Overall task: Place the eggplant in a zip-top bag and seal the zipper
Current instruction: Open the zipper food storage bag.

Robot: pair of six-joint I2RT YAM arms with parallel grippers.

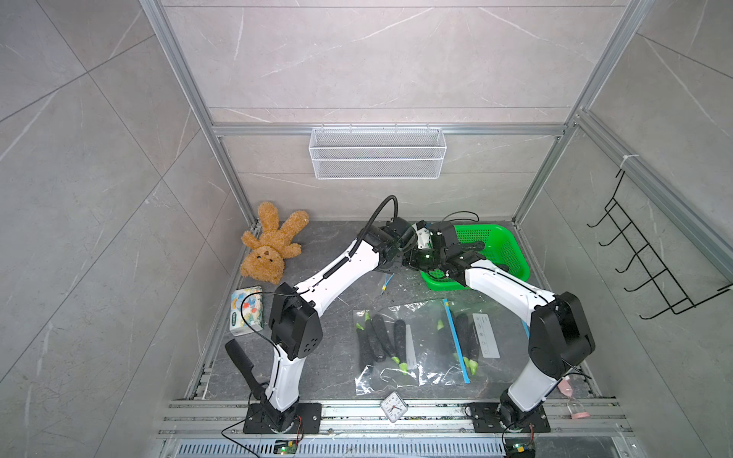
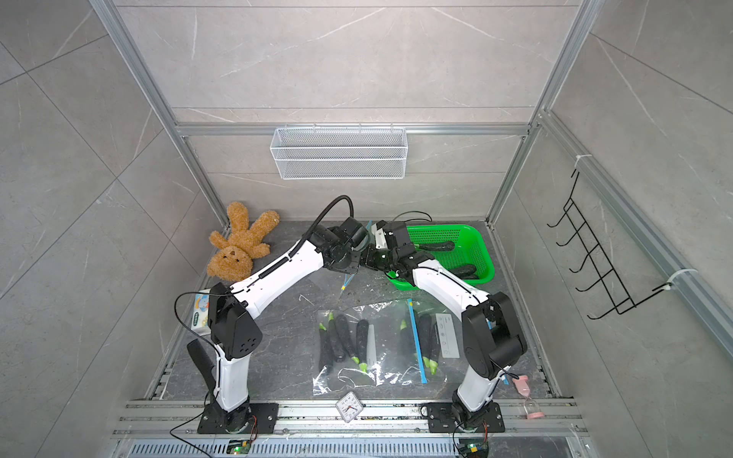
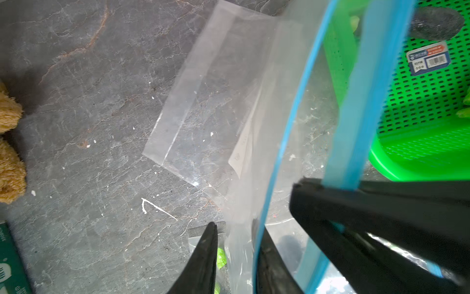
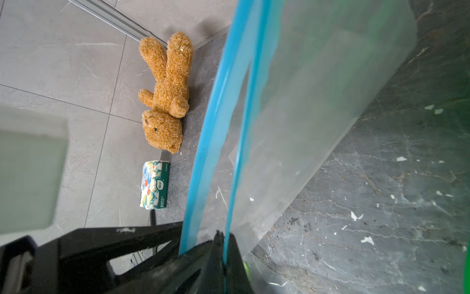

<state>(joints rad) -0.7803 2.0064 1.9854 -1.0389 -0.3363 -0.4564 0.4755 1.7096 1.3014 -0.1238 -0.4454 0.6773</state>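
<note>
The right jaws are pinched shut on the blue zipper lip of the empty zip-top bag [image 4: 318,101], and the left jaws stand slightly apart around its other lip. The step in hand looks like opening the mouth. The eggplant [image 1: 474,246] lies in the green basket [image 1: 492,228] just beside, so next one arm must release and fetch it.

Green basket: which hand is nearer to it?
Right. The right hand hangs at the green basket's left rim, pinching the zip-top bag; the left hand faces it from farther left, off the basket.
</note>
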